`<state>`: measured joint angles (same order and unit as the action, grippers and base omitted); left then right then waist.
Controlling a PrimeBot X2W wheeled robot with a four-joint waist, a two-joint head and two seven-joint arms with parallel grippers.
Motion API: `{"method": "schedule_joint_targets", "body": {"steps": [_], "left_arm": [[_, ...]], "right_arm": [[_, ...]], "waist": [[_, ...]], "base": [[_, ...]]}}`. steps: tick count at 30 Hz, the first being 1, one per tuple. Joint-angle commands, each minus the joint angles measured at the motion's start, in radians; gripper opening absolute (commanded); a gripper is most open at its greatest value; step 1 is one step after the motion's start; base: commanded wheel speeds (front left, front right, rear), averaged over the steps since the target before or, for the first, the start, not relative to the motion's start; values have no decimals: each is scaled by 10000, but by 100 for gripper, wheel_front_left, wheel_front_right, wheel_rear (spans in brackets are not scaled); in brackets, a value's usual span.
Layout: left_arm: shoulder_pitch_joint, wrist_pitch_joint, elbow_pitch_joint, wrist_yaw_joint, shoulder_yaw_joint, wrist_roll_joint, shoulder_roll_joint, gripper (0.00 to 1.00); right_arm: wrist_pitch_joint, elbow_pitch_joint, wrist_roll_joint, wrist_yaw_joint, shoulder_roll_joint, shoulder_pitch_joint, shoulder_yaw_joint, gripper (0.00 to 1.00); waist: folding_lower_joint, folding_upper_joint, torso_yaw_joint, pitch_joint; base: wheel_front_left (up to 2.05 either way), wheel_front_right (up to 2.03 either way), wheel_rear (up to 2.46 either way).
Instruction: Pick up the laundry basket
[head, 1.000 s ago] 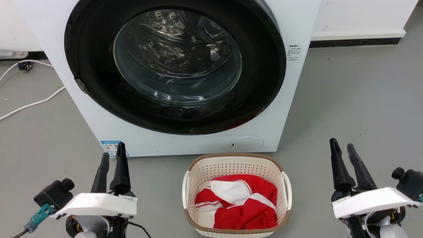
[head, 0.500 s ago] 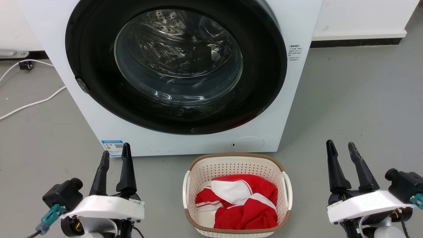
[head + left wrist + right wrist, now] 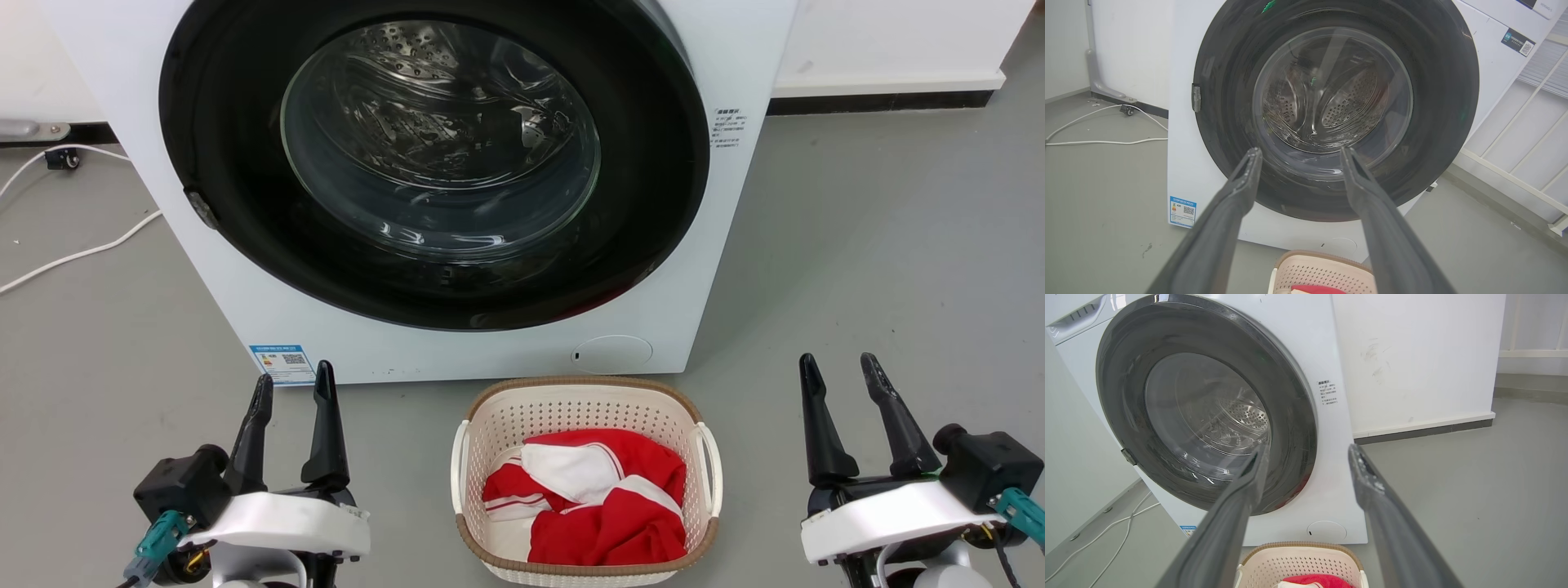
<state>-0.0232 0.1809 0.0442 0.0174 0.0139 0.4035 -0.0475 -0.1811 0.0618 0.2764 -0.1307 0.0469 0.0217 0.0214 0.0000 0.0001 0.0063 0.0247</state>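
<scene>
The laundry basket [image 3: 571, 400] stands on the grey floor just in front of the washer. It is cream-white and perforated, with a brown woven rim, white side handles, and red and white clothes [image 3: 600, 502] inside. Its far rim also appears at the bottom of the left wrist view [image 3: 1323, 261] and the right wrist view [image 3: 1302, 549]. My left gripper [image 3: 294, 382] is open to the basket's left, well apart from it. My right gripper [image 3: 839, 366] is open to its right, also apart. Nothing lies between either pair of fingers.
A white front-loading washer [image 3: 718, 245] with a shut dark round door [image 3: 433, 155] rises right behind the basket. White cables [image 3: 82, 253] run over the floor at the left. A white wall with a dark skirting [image 3: 882, 102] stands at the back right.
Both grippers have stayed open. The left one has shifted right toward the basket, and the right one has shifted slightly left and down. The basket has stayed in place.
</scene>
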Motion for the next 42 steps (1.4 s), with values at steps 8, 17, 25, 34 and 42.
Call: {"method": "schedule_joint_targets", "body": {"steps": [8, 17, 25, 34, 42], "left_arm": [[128, 271, -109, -78, 49, -927, -33, 100], [181, 443, -137, -136, 51, -1703, -36, 100], [251, 590, -118, -182, 85, -2297, -39, 100], [317, 780, -48, -279, 156, -3065, -41, 100], [395, 869, 5, -339, 177, -3383, -42, 100]], "right_arm": [[-258, -179, -1009, 0, 47, -46, 41, 100], [-438, -205, -1702, 1, 49, -99, 11, 100], [-589, -240, -2362, 1, 51, -130, -26, 100], [-770, -261, -3151, 1, 53, -171, -28, 100], [-844, -221, -3368, 1, 53, -202, -50, 100]], "waist": [[0, -1, 36, 50], [0, -1, 40, 90], [0, -1, 10, 123], [0, -1, 17, 137], [0, -1, 17, 109]], "base": [[0, 0, 0], [0, 0, 0], [0, 0, 0], [0, 0, 0], [0, 0, 0]]}}
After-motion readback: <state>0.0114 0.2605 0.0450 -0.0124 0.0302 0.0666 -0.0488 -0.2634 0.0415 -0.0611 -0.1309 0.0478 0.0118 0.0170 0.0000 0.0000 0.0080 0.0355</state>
